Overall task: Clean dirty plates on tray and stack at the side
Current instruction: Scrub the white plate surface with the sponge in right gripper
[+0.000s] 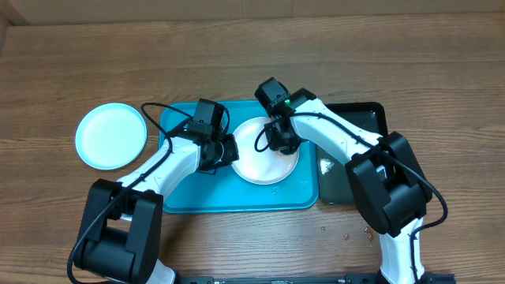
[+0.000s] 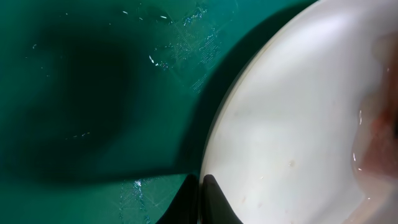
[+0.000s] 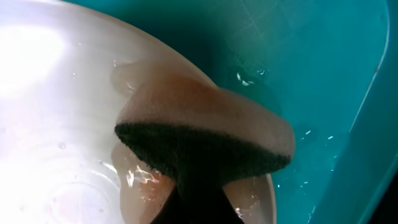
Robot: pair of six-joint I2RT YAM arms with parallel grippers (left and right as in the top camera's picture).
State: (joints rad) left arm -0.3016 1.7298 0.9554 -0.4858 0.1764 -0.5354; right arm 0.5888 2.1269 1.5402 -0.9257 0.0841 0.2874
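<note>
The wooden worktop carries a turquoise tray in the middle, and a narrower black tray lies against its right side. A light blue plate sits well apart on the bare wood to the left, off the tray. The white plate lies on the tray, right of its centre, between the two arms. No third plate shows in any view.

The right gripper is clamped on a sponge, dark scouring side towards the camera, pressed onto the wet white plate close to its rim. The left gripper has its fingers together on the plate's left rim, apparently pinching it to hold it steady.

The risk is in that thin pinch. The plate and tray glisten with water, so a hard scrub could pull the rim out of the left gripper and send the plate sliding. The sponge works near the edge, so downward force there could tip the plate, or the sponge could run off onto the tray
</note>
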